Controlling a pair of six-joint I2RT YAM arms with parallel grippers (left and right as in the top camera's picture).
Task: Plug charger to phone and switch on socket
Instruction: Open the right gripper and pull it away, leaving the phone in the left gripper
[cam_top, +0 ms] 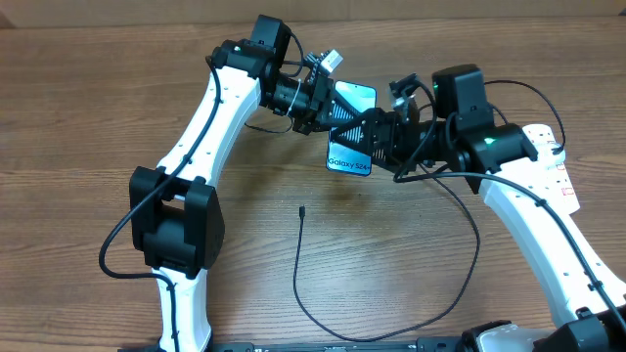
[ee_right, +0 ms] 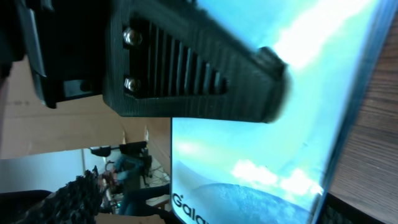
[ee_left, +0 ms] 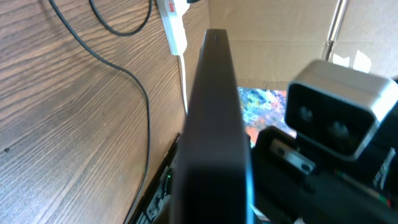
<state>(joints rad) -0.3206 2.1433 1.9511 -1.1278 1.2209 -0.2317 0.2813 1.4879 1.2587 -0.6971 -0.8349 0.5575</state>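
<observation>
Phone lifted, charger not yet in, socket untouched.

The phone [cam_top: 349,161] is up off the wooden table [cam_top: 78,117], tilted, with its Galaxy end lowest. The left gripper [cam_top: 337,110] is clamped on it, one ribbed finger [ee_right: 193,81] flat across the screen. The right gripper [cam_top: 383,137] sits just beside the phone's edge; I cannot tell how wide it stands. The charger [cam_top: 298,264] lies loose on the table below the phone, its plug tip [cam_top: 301,209] well apart from the phone and held by nothing. The socket [ee_left: 173,25] lies beyond the phone, on the right arm's side, with no gripper near it. Judged left to do: pick up the tip, seat it, press the switch. The surface is brown wood grain, and a cardboard panel [ee_left: 267,25] stands behind the phone.
</observation>
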